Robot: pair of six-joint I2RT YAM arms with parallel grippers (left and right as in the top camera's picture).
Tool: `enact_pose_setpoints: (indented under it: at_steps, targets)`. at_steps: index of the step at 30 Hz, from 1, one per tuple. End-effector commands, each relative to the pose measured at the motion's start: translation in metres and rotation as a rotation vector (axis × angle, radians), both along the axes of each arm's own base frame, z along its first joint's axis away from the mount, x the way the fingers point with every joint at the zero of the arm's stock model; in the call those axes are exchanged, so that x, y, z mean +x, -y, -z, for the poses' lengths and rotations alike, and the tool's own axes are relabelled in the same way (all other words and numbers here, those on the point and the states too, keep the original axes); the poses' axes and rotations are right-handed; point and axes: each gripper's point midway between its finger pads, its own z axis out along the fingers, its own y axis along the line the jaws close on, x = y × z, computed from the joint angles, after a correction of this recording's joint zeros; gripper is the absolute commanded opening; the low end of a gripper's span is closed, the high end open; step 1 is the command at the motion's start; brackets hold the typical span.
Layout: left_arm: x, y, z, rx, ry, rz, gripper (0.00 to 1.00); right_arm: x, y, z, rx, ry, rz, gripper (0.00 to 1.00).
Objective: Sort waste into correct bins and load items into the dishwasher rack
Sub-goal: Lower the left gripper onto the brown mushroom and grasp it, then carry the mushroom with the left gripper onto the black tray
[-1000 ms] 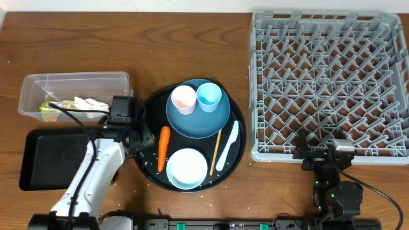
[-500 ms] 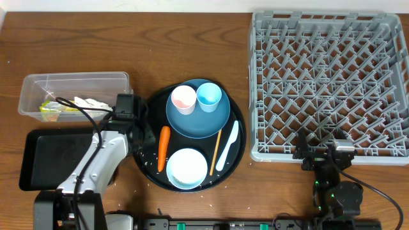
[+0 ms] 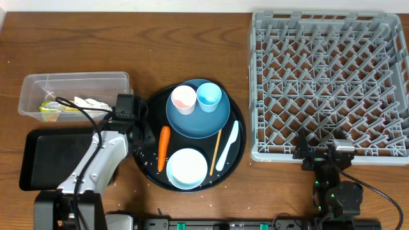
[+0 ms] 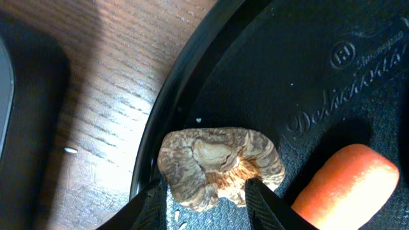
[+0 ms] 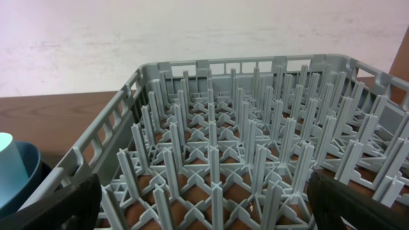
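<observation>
At the left rim of the round black tray (image 4: 307,76), the left gripper (image 4: 203,199) is down over a small brown food lump (image 4: 220,163). Its fingers (image 4: 151,207) stand partly apart, one against each lower flank of the lump. Whether they are clamped firmly cannot be told. The lump lies just inside the tray's rim, and the orange carrot (image 4: 345,185) lies just beside it, toward the tray's middle.

The wrinkled, uneven lump looks light, soft and likely to crumble. It is probably best held gently across its broad middle rather than by a thin edge. The tray floor looks glossy, so the lump may skid if it is nudged.

Well to the right of the tray, the right gripper (image 5: 208,201) sits at the near edge of the grey dishwasher rack (image 5: 243,128), its fingers spread wide and holding nothing.
</observation>
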Motion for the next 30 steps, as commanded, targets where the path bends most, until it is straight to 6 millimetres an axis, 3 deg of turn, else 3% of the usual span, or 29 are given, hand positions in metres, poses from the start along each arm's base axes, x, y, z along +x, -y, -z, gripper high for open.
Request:
enact_pose_setpoints:
  at_steps: [1,20,24,30]
  targets:
    - [-0.006,-0.003,0.004,0.015,-0.025,-0.01,0.42,0.0,0.002,0.0,0.005,0.002,0.011,0.99]
    - [-0.009,-0.007,0.017,0.044,-0.069,-0.015,0.43,0.0,0.002,0.0,0.005,0.002,0.011,0.99]
    - [-0.008,-0.007,0.017,0.043,-0.065,-0.015,0.31,0.0,0.002,0.0,0.005,0.002,0.011,0.99]
    - [-0.007,-0.007,0.016,0.043,-0.061,-0.015,0.27,0.0,0.002,0.0,0.005,0.002,0.011,0.99]
